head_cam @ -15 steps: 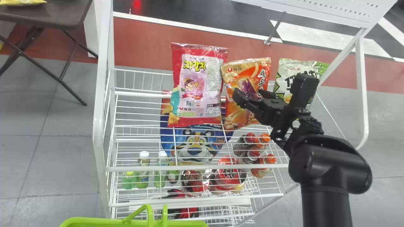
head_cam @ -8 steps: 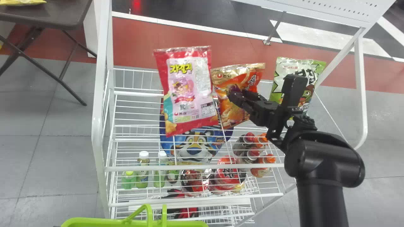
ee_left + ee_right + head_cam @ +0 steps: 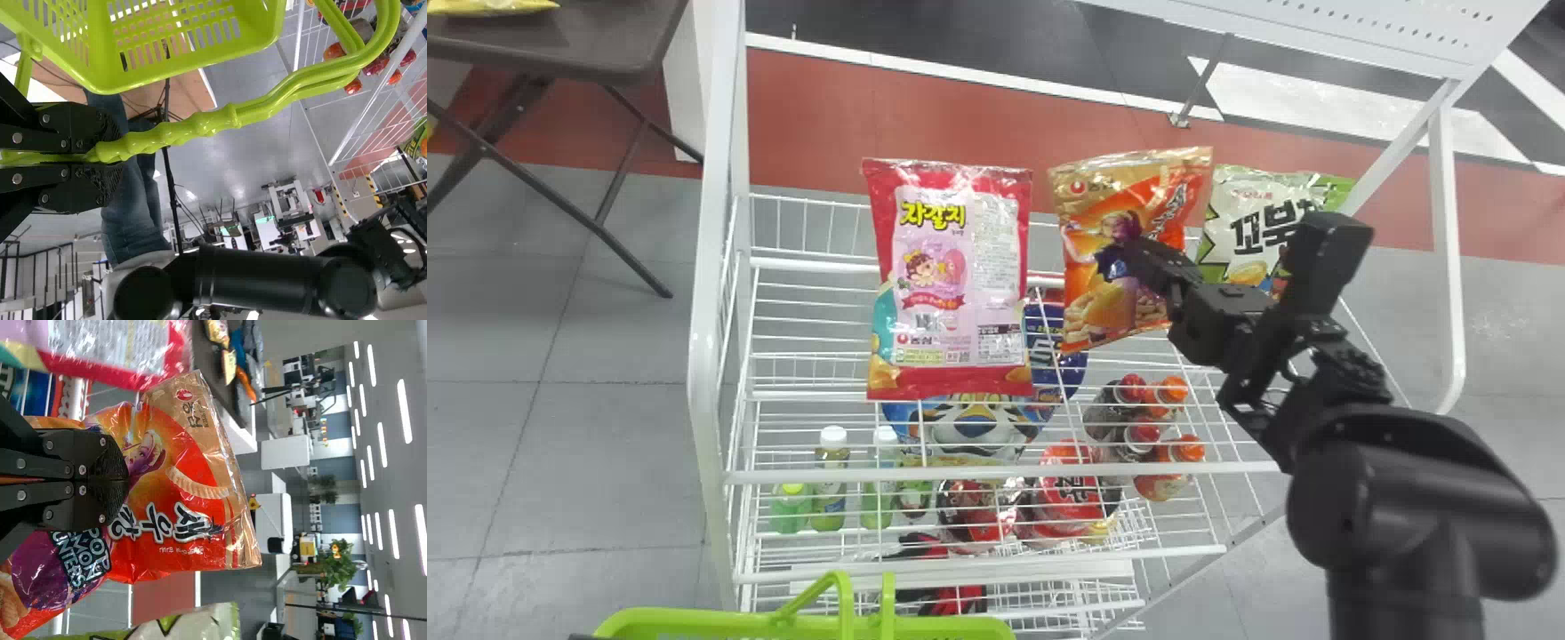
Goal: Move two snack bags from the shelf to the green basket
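Jaws of my right gripper (image 3: 127, 480): clamped on orange snack bag (image 3: 1107, 209), head view's upper right, presumably for carrying. Left gripper (image 3: 120, 157): clamped on handle (image 3: 230, 119) of green basket (image 3: 671, 620), likely steadying it.

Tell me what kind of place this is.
Probably a mock shop set up inside a lab or open-plan office. The wire shelf, snack bags and green basket suggest shopping; the white tables and strip lights behind suggest a workplace.

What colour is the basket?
The basket is bright lime green, seen best in the left wrist view.
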Controlling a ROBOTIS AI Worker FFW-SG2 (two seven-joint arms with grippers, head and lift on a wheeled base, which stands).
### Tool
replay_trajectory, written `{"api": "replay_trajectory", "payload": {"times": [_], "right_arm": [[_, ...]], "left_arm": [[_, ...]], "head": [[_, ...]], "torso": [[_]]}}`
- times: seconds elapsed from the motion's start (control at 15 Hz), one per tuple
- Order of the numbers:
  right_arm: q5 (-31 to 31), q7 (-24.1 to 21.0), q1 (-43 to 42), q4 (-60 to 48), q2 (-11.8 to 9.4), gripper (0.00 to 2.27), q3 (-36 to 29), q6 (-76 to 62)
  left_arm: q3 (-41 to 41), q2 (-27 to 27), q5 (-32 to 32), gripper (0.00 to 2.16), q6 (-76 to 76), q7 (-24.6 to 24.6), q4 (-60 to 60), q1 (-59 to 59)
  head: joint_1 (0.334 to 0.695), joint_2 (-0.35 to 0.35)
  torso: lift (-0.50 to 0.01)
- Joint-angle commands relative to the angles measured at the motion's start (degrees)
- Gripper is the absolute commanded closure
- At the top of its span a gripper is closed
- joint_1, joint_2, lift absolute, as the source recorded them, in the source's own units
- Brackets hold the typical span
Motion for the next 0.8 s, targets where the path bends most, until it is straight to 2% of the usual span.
{"api": "replay_trajectory", "payload": {"times": [0.0, 0.2, 0.27, 0.47, 0.6, 0.73], "right_arm": [[-3.3, -0.5, 5.1, -9.5, 0.2, 2.25, -1.5, 5.3], [-9.7, -3.9, 12.9, -22.4, 0.7, 2.25, -6.2, 16.2], [-13.7, -4.6, 15.0, -26.2, 1.3, 2.25, -9.9, 22.0], [-25.7, -3.5, 19.9, -34.7, 2.3, 2.25, -19.6, 39.6], [-30.4, -2.0, 20.6, -38.4, 3.0, 2.25, -23.0, 52.0], [-36.6, -1.4, 21.1, -40.9, 3.3, 2.25, -27.3, 52.0]], "left_arm": [[0.2, 0.0, 0.0, 2.11, 0.0, -0.1, 0.0, -0.1], [0.2, -0.1, 0.4, 2.11, 0.0, -0.3, 0.0, -0.7], [0.2, -0.2, 0.4, 2.11, 0.0, -0.3, 0.0, -0.9], [0.4, -0.4, 0.6, 2.11, -0.5, -0.4, 0.0, -0.9], [0.7, -0.5, 1.1, 2.11, -1.2, -0.4, 0.0, -0.4], [0.7, -0.6, 1.1, 2.11, -1.2, -0.4, -0.1, -0.4]], "head": [[0.695, -0.350], [0.695, -0.350], [0.695, -0.350], [0.695, -0.350], [0.695, -0.350], [0.695, -0.350]], "torso": [[-0.017], [-0.017], [-0.017], [-0.017], [-0.017], [-0.017]]}}
